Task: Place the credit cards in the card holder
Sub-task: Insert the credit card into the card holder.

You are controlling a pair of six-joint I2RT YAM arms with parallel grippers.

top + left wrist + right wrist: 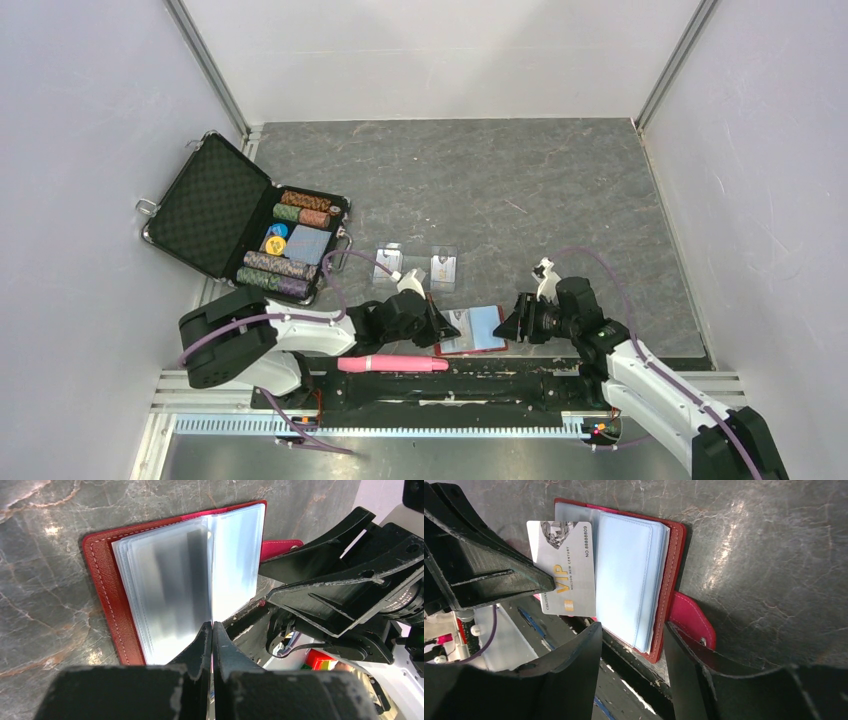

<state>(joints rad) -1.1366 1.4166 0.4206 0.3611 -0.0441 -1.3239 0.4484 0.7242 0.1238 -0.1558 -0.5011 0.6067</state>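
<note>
Red leather card holder [675, 555] — right gripper [632, 627] half-open astride its edge. Left gripper [212, 630] pinches grey VIP credit card [569, 570]; enter pocket [624, 575] square.

Credit card [566, 570] in left tool [211, 630], beside card holder [629, 580] on table [764, 555].

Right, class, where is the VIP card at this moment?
In the right wrist view the VIP card sits upper left, in the jaws of the left gripper, its long edge against the pale pages of the open red card holder.
</note>
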